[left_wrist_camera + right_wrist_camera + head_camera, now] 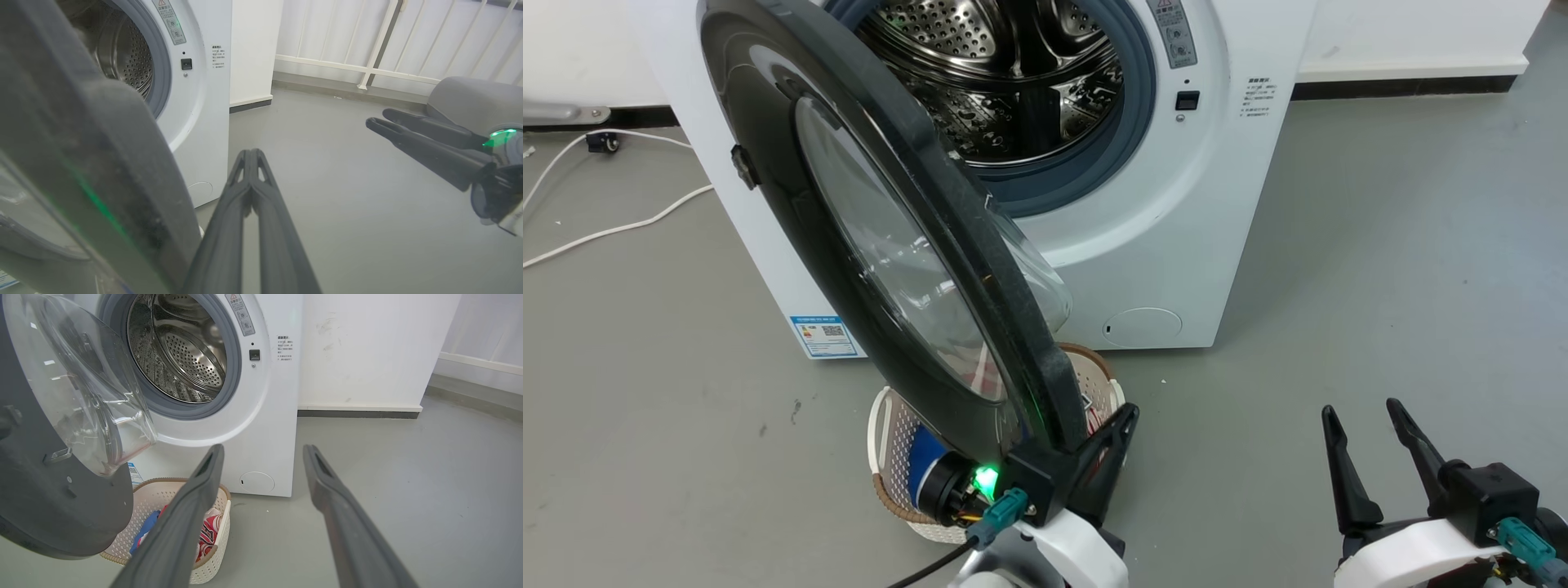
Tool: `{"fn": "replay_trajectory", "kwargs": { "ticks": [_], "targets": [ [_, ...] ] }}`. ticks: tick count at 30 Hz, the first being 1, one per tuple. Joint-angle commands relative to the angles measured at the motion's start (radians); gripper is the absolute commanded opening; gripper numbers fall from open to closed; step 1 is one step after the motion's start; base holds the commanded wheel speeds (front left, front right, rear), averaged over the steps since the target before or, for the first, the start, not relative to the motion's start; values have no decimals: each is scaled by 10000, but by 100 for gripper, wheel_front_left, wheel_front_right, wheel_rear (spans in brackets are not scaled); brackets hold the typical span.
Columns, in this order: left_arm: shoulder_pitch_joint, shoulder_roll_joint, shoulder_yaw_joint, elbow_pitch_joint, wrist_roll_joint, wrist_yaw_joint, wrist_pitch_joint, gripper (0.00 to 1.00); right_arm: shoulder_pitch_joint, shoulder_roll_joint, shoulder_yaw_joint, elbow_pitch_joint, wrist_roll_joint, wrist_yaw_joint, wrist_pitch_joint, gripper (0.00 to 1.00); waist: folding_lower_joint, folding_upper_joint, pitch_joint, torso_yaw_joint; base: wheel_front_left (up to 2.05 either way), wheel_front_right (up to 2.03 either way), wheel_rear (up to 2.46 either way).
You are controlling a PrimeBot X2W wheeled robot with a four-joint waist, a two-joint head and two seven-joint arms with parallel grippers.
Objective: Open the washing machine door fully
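1. The left gripper [250, 152] is seen with its two fingers pressed together tip to tip, and nothing is held between them.
2. The thick dark rim of the washing machine door [81, 163] is found just to the left of those closed fingers. Whether rim and fingers are in contact cannot be told.
3. The right gripper [1361, 406] is held with its fingers spread apart and empty, over bare grey floor [1405, 269], well to the right of the door.
4. The door is swung out on its left side from the white machine [1217, 204] towards the near side, so that it is seen almost edge-on from the head. Its clear glass bowl [81, 384] is turned to the right.
5. Behind the door, the steel drum [1005, 73] is left uncovered inside its grey gasket.
6. A pale perforated basket [220, 522] is set on the floor beneath the door's lower edge, near the machine's front. Red, white and blue clothes [208, 535] are seen inside it.
7. A small round flap [1141, 327] is seen low on the machine's front. White cables [605, 233] are laid on the floor at the far left.
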Motion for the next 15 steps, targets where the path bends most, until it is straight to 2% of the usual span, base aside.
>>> {"fn": "replay_trajectory", "kwargs": {
  "ticks": [1, 9, 15],
  "targets": [
    [-138, -1, 90, 113, -40, 108, -124, 0, -143, 6, 4, 38, 47, -2, -33, 100, -1, 0, 18, -38, 0, 0, 0],
    [6, 31, 536, 484, -219, 613, -558, 0, -132, 1, -50, 171, 137, -2, -28, 100, -1, 0, 19, 2, 0, 0, 0],
    [382, 247, 626, 303, -255, 838, -711, 0, -108, 15, -76, 238, 162, -2, -17, 100, -1, 0, -55, 297, 0, 0, 0]
  ]
}}
